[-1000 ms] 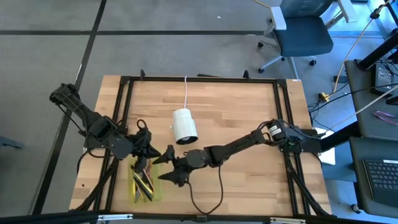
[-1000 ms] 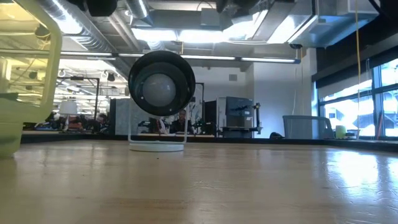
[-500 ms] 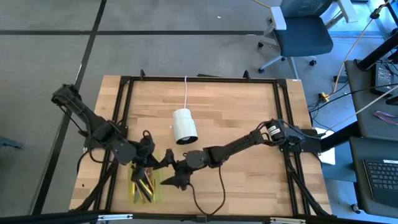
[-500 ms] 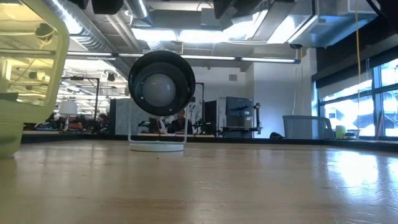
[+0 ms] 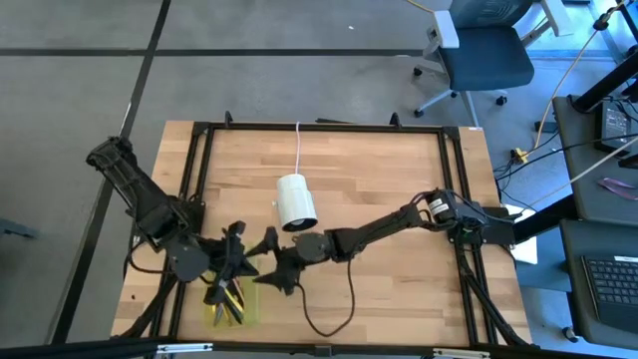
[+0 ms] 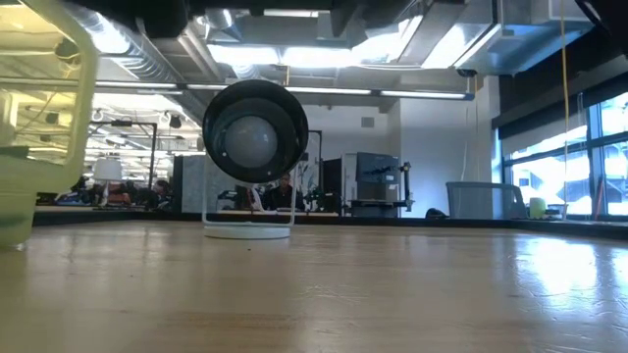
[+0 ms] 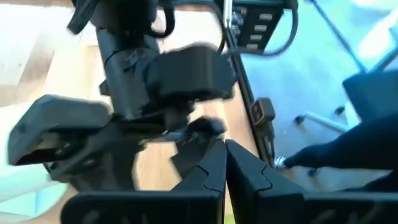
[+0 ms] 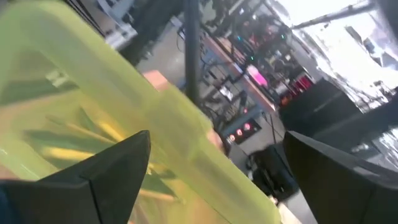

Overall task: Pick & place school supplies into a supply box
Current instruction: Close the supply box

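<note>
Left hand (image 5: 242, 261) has swung down over the supply box (image 5: 234, 299) at the near-left of the surface (image 5: 399, 179), fingers pinched shut, nothing visibly held. Right hand (image 5: 271, 261) beside it, spread wide, empty. Looks like lid-closing stage. Count: one box, several pens inside, one white cylinder (image 5: 295, 200) farther back.

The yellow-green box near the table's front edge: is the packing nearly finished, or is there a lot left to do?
Mostly done, it seems. Pens and pencils already lie inside the supply box, and no loose supplies show elsewhere on the table. Both arms meet at the box: the left gripper is shut, the right gripper open beside the lid. What looks left is closing the lid.
</note>
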